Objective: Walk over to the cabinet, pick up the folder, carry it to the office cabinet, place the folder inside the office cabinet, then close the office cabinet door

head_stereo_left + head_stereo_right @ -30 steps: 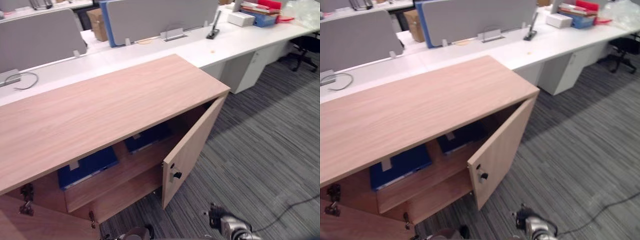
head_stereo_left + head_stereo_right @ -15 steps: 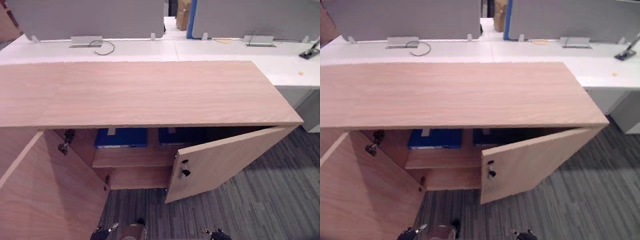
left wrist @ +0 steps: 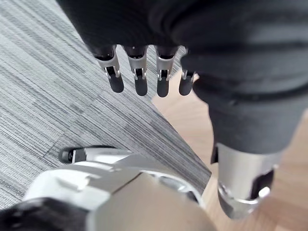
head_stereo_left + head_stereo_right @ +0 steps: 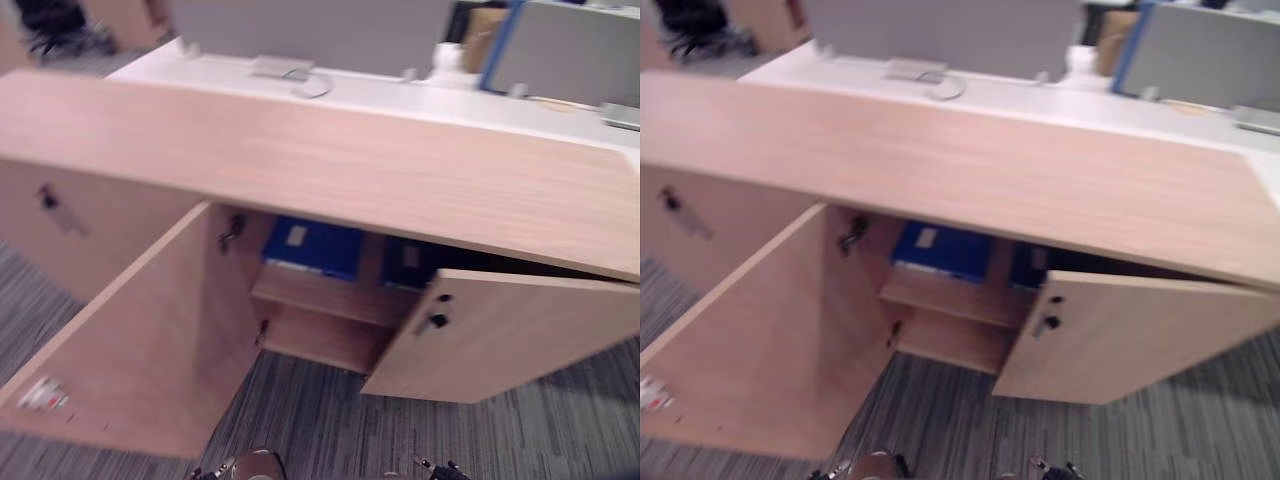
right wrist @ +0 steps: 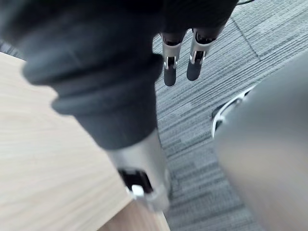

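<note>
Hanging open, both doors of the low light-wood office cabinet (image 4: 350,170) expose its inside: the left door (image 4: 150,340) is swung wide and the right door (image 4: 510,335) stands partway. On the cabinet's upper shelf (image 4: 320,298) lies a flat blue folder (image 4: 315,248), with a second blue folder (image 4: 405,262) just beside it. In front of the cabinet, over the grey striped carpet (image 3: 48,86), the left hand (image 3: 139,79) and the right hand (image 5: 169,67) hold nothing, fingers straight and relaxed.
</note>
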You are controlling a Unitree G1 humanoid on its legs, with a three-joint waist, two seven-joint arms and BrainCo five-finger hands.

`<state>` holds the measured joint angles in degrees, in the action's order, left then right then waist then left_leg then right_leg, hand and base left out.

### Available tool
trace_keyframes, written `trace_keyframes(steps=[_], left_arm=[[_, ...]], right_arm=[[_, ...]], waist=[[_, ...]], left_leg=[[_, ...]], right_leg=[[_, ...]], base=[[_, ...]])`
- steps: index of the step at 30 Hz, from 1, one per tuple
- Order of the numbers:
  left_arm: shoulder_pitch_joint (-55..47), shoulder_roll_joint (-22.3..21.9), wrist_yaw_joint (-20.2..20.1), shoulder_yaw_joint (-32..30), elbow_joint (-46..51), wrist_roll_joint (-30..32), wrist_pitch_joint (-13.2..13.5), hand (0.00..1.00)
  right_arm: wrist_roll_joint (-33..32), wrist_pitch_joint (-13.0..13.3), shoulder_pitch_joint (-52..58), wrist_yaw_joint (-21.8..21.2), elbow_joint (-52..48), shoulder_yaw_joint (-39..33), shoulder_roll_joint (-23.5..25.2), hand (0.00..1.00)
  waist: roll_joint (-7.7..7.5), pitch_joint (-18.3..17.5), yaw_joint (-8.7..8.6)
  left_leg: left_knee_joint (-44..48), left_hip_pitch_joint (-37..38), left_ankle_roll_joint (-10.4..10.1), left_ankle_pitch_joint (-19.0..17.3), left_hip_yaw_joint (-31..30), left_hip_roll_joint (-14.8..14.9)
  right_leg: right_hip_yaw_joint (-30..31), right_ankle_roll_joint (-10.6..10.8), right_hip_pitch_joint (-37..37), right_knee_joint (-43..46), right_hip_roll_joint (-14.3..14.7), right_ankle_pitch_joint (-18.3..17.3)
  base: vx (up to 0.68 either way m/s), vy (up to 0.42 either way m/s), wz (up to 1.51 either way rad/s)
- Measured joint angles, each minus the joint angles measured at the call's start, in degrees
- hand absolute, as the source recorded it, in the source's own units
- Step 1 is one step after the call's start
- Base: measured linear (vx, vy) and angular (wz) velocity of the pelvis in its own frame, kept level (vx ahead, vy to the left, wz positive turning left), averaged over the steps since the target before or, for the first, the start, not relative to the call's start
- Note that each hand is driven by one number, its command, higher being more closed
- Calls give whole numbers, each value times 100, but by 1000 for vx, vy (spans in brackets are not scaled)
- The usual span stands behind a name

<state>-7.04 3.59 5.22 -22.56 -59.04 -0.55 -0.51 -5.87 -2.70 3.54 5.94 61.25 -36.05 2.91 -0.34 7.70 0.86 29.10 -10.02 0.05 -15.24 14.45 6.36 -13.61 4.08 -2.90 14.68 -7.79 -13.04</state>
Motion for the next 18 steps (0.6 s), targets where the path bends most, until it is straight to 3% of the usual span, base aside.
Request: trace_keyframes(steps=[3, 5, 9, 12, 14, 18], left_arm=[[-133, 19, -2, 369, -16, 54, 15, 0], [-151, 83, 0, 614, -127, 107, 41, 0], [-207, 156, -2, 863, -196, 126, 95, 0], [-198, 172, -5, 856, -228, 124, 105, 0], [-188, 161, -5, 835, -228, 128, 103, 0], [-205, 103, -3, 503, -241, 263, 71, 0]], right_arm=[[-22, 5, 4, -75, 150, -254, -49, 0], [-21, 3, 3, -86, 165, -255, -94, 0], [29, -6, -57, -84, 330, -31, -195, 0], [35, -46, -109, -79, 374, 26, -258, 0], [34, -48, -155, -82, 367, 231, -285, 0], [15, -40, -144, -90, 315, 392, -275, 0]], waist=[[37, -128, -67], [67, -179, -93], [52, -265, -105], [4, -203, -130], [58, -140, -136], [67, -95, -140]], left_leg=[[-1623, 598, 229, 897, -339, -772], [-2290, 854, 308, 1230, -500, -1026], [-3438, 1153, 305, 1904, -697, -1120], [-3438, 1185, 302, 1958, -826, -1137], [-3440, 1212, 327, 1982, -891, -1136], [-3443, 1187, 372, 1958, -1398, -1123]], right_leg=[[25, -168, 65, -189, -41, 119], [79, -89, 155, -189, -103, 285], [16, -17, 165, -528, -22, 487], [-71, -25, 82, -513, -27, 490], [27, -40, 85, -346, 9, 474], [1183, -104, 258, 202, 158, 418]], base=[[-71, 53, 112], [-43, 46, 56], [24, -9, 18], [-19, -27, 22], [-70, 0, 16], [-94, 19, 52]])
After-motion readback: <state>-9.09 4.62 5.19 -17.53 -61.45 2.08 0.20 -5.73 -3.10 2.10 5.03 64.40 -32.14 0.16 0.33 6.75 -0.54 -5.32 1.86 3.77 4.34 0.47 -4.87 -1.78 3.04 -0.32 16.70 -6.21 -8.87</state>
